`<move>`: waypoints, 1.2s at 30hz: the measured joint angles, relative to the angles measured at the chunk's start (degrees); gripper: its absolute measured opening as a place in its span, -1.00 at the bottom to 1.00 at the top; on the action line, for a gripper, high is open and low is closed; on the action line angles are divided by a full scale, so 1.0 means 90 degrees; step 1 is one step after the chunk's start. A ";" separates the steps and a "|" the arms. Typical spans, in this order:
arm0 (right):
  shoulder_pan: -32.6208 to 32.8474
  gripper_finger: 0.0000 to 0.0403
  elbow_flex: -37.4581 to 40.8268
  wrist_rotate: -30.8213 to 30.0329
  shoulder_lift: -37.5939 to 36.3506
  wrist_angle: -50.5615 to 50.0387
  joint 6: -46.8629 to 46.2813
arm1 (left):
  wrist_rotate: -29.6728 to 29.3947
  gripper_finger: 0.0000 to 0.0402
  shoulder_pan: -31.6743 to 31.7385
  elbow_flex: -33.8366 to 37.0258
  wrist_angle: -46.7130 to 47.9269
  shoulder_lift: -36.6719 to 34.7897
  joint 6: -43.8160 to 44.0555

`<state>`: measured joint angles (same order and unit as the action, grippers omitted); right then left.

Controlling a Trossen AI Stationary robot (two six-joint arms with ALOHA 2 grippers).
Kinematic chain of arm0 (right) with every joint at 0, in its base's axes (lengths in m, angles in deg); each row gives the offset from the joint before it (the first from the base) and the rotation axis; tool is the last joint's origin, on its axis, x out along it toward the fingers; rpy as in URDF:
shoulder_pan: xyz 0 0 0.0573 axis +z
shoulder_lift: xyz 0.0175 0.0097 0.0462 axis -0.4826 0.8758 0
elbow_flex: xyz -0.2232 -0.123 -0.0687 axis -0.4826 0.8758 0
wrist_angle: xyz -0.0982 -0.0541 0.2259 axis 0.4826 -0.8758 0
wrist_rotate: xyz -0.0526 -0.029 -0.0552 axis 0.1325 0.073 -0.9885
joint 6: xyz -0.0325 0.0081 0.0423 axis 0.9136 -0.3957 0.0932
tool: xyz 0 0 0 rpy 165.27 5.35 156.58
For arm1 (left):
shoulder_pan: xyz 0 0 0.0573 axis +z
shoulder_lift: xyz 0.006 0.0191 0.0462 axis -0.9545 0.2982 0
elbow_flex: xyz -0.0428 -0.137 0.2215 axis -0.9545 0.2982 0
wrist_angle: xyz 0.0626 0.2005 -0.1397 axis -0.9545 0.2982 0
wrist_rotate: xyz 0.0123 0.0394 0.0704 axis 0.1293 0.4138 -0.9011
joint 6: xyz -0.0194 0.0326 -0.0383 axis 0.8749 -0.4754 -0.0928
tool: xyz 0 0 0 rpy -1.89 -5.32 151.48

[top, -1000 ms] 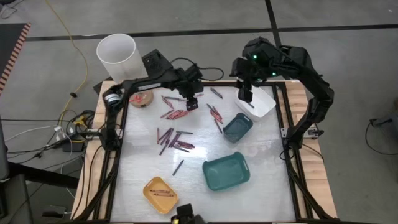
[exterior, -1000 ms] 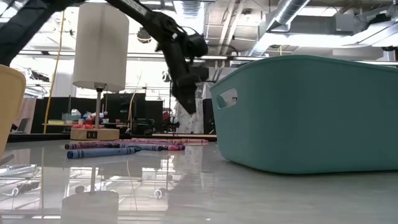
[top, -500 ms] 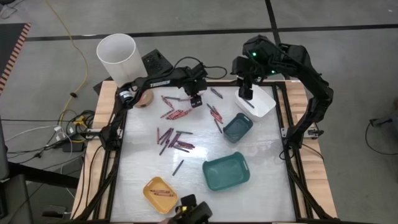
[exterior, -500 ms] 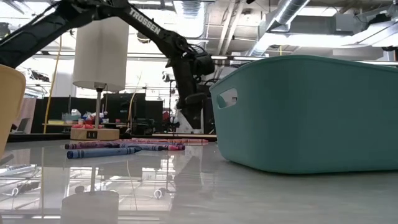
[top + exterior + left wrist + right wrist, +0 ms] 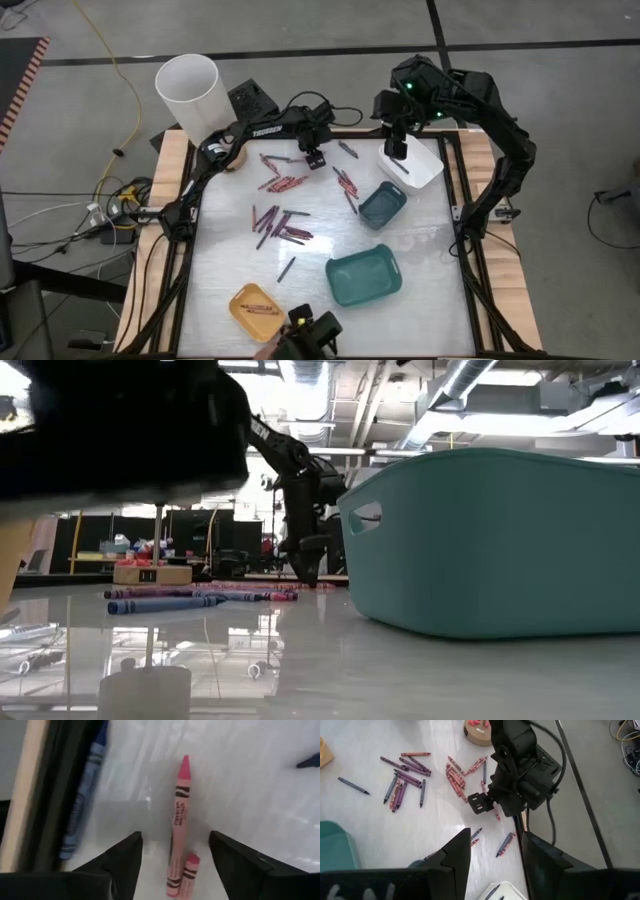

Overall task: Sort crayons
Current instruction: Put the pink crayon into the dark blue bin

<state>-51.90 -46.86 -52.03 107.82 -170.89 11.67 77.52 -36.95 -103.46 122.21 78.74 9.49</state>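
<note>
Your left gripper [image 5: 314, 160] sits at about eleven o'clock on the table [image 5: 420, 240], low over the surface, fingers spread wide with nothing between them; a pink crayon [image 5: 178, 817] lies in the gap below. Most of the crayons [image 5: 280, 222] are scattered just left of centre, a few in the yellow tray [image 5: 238, 311] at seven. Your right gripper [image 5: 396, 152] hangs over the white tray [image 5: 428, 172] at one o'clock, jaws apart, empty.
</note>
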 joint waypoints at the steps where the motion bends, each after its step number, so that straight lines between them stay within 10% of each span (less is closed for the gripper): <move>1: 0.0000 -0.14 0.0000 0.0000 0.0000 0.0000 0.0000 | 0.0179 0.08 0.0003 -0.0010 0.0009 0.0004 0.0004; 15: 0.0017 -0.14 0.0000 0.0012 0.0000 0.0005 -0.0170 | 0.0384 -0.91 0.0004 -0.0008 0.0287 0.0017 0.0112; 36: 0.0548 -0.14 -0.0007 0.0707 -0.0465 -0.0398 -0.0725 | 0.1874 -1.00 -0.0194 0.0016 0.0388 -0.2211 0.0588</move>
<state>-46.97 -46.92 -45.67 103.63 -174.47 5.15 94.38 -38.70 -103.31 125.70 58.84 14.78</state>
